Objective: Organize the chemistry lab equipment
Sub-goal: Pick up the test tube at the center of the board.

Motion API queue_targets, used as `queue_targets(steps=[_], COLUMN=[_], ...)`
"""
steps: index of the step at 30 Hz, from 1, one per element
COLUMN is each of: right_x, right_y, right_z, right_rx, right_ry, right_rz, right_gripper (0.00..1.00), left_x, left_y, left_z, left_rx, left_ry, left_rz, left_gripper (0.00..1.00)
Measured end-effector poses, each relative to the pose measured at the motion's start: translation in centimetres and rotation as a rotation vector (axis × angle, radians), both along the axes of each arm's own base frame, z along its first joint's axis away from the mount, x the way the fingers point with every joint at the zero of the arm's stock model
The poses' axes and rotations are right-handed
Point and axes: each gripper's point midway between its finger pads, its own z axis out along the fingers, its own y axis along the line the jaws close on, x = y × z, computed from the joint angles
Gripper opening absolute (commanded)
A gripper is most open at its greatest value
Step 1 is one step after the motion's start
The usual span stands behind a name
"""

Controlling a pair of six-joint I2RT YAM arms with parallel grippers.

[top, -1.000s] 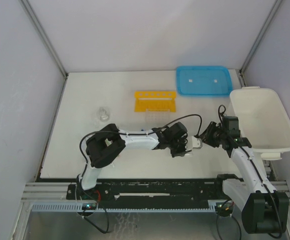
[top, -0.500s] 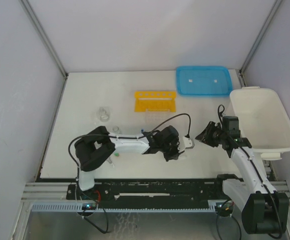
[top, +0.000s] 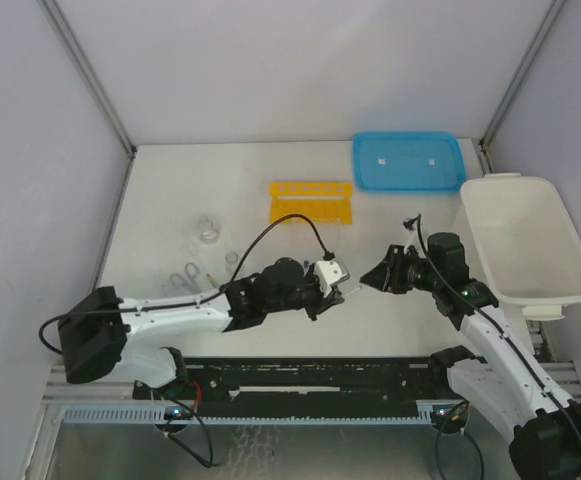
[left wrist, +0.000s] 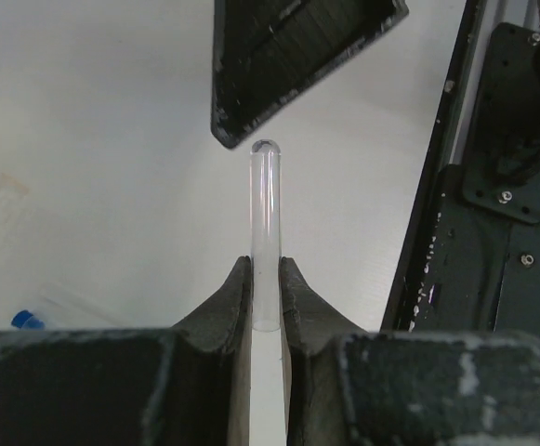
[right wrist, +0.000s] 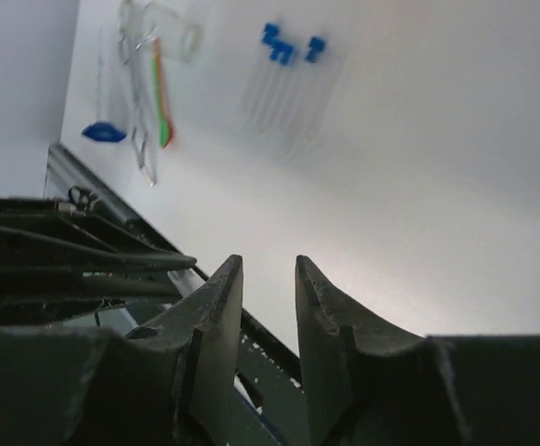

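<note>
1 rack (top: 312, 203), 1 lid (top: 408, 161), 1 tub (top: 526, 240), 2 arms.

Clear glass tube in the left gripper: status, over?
Left gripper shut on clear glass tube. Right gripper open, empty. Yellow plastic tube rack unobstructed.

rack (top: 311, 202) yellow | lid (top: 408, 161) blue | tub (top: 526, 240) white | tube (left wrist: 266, 237) clear

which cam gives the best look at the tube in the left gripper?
Left wrist: the clear tube stands pinched between the left gripper fingers, rounded end up. The top view shows the tube only as a thin pale line at the gripper. The right wrist doesn't show it.
</note>
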Motion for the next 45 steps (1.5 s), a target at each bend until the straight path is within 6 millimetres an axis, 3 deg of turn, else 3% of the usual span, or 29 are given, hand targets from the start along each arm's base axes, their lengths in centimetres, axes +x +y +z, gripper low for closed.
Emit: queue_targets(steps=[5, 11, 21, 39, 43, 45], right_x=[-1.5, -2.2, -1.9, -1.8, -2.0, -2.0], right_y=[2.4, 3.6, 4.1, 5.4, 5.6, 5.7], right_z=[0.6, 1.1, 2.8, 3.6, 3.6, 3.5], right_rx=[0.029, 0.041, 0.074, 0.141, 0.144, 0.144], right_ry=[-0.023, -0.047, -0.097, -0.090, -0.086, -0.085], right_rz=[0.121, 0.177, 0.178, 0.233, 0.245, 0.246], right_gripper=[0.30, 0.31, 0.32, 0.29, 0.26, 0.19], left_x=[0.1, 0.8, 1.1, 0.7, 0.6, 0.6], left_y=[1.7, 2.8, 3.1, 3.0, 2.9, 2.9], left_z=[1.2, 1.6, 1.6, 2.0, 2.0, 2.0], left_rx=[-0.051, -0.070, -0.073, -0.081, -0.081, -0.081], left_ry=[-0.041, -0.058, -0.063, -0.074, -0.075, -0.075], left_rz=[0.074, 0.141, 0.168, 0.170, 0.169, 0.169], left_gripper=[0.00, 0.01, 0.00, 0.00, 0.00, 0.00])
